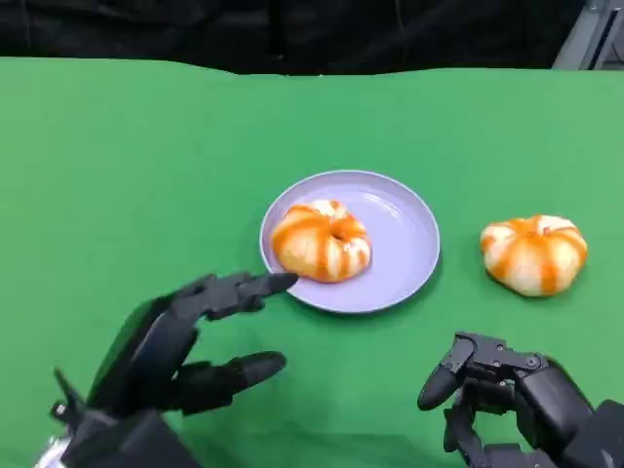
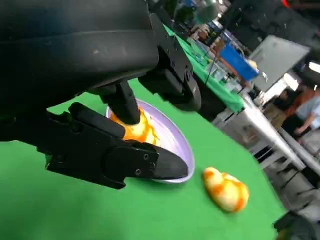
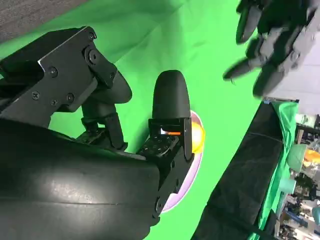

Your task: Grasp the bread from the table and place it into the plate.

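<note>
An orange-and-white striped bread (image 1: 320,241) lies in the left half of the lilac plate (image 1: 405,239) at the table's middle. A second striped bread (image 1: 534,253) sits on the green cloth to the right of the plate. My left hand (image 1: 185,346) hovers at the plate's near-left side, holding nothing, fingers spread, one fingertip close to the rim. My right hand (image 1: 497,400) is low at the near right, in front of the second bread, and it is empty too. The left wrist view has the plate (image 2: 180,145), its bread (image 2: 142,130) and the loose bread (image 2: 226,189).
Green cloth covers the whole table (image 1: 146,175), with a dark backdrop beyond its far edge. In the right wrist view the plate rim (image 3: 186,192) and a bit of bread (image 3: 198,137) peek past my fingers, and the left hand (image 3: 272,45) hangs beyond them.
</note>
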`<action>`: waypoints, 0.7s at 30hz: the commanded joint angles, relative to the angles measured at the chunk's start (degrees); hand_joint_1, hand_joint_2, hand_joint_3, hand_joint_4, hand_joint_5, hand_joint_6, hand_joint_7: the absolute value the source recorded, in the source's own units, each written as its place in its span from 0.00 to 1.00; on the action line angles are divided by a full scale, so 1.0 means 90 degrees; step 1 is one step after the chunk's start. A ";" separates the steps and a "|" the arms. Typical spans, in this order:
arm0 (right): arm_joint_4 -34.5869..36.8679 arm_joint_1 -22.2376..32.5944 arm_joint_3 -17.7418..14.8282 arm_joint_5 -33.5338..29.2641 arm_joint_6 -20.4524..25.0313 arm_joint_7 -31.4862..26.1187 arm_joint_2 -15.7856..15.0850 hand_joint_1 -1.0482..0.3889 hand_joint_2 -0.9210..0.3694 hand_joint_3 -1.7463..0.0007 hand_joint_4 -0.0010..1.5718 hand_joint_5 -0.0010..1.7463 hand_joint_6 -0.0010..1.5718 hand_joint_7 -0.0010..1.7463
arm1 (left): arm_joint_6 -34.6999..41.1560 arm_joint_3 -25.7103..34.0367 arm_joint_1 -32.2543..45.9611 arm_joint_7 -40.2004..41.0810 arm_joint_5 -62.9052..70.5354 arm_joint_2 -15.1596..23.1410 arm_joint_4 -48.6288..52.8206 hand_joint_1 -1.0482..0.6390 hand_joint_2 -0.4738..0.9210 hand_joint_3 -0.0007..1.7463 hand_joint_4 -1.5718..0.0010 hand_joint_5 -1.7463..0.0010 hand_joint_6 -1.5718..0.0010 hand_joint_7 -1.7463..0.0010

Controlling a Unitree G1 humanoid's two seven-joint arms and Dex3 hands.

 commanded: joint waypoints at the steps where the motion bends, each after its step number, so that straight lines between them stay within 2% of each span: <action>1: 0.0021 -0.0007 -0.0057 0.0054 -0.0030 0.0017 -0.0078 0.79 0.37 0.27 0.50 0.86 0.47 0.73 | -0.0118 0.0191 0.0346 -0.0273 -0.0703 -0.0070 -0.0107 0.49 0.98 0.15 0.59 0.35 0.45 0.72; 3: 0.0031 -0.0016 -0.0068 0.0080 -0.0018 0.0026 -0.0076 0.79 0.37 0.27 0.50 0.86 0.47 0.73 | -0.0073 0.0220 0.0468 -0.0428 -0.1019 -0.0134 -0.0179 0.57 0.78 0.46 0.53 0.29 0.46 0.57; 5: 0.0062 -0.0032 -0.0081 0.0103 -0.0037 0.0041 -0.0081 0.79 0.37 0.27 0.50 0.87 0.47 0.73 | 0.0004 0.0251 0.0600 -0.0506 -0.1221 -0.0217 -0.0269 0.60 0.67 0.64 0.50 0.26 0.46 0.49; 6: 0.0071 -0.0037 -0.0086 0.0110 -0.0040 0.0047 -0.0082 0.79 0.37 0.28 0.50 0.87 0.46 0.73 | 0.0065 0.0267 0.0658 -0.0539 -0.1295 -0.0258 -0.0320 0.62 0.65 0.68 0.49 0.26 0.46 0.47; 10: 0.0160 -0.0087 -0.0127 0.0134 -0.0088 0.0060 -0.0090 0.78 0.36 0.29 0.50 0.87 0.46 0.73 | 0.0615 0.0317 0.1055 -0.0551 -0.1676 -0.0545 -0.0745 0.65 0.64 0.78 0.48 0.21 0.48 0.39; 17: 0.0237 -0.0136 -0.0162 0.0162 -0.0107 0.0076 -0.0103 0.79 0.35 0.29 0.50 0.87 0.47 0.74 | 0.1023 0.0410 0.1176 -0.0671 -0.1948 -0.0824 -0.0830 0.64 0.71 0.74 0.49 0.09 0.52 0.20; 21: 0.0256 -0.0149 -0.0178 0.0190 -0.0106 0.0097 -0.0117 0.79 0.36 0.29 0.49 0.87 0.46 0.74 | 0.1191 0.0490 0.1170 -0.0611 -0.1946 -0.0994 -0.0782 0.62 0.68 0.76 0.50 0.01 0.53 0.14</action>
